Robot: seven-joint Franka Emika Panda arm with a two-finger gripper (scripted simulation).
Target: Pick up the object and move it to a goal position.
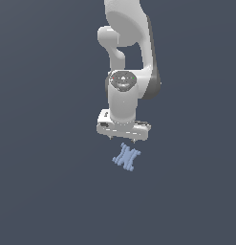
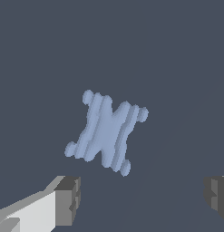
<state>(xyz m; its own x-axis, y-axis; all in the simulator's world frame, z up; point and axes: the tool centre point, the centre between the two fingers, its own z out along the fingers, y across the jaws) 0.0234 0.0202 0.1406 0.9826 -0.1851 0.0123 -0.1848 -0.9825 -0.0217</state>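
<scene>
Object [image 1: 126, 157]: small light-blue X-shaped piece, four arms with ridged, wavy edges and rounded tips, lying flat on the dark grey-blue floor [image 1: 43, 191]. In the wrist view the object [image 2: 106, 131] sits clear of both fingers [image 2: 68, 199]. White gripper [image 1: 122, 139] hangs just above the object, not touching. Jaws spread wide, wider than the piece; nothing held.
</scene>
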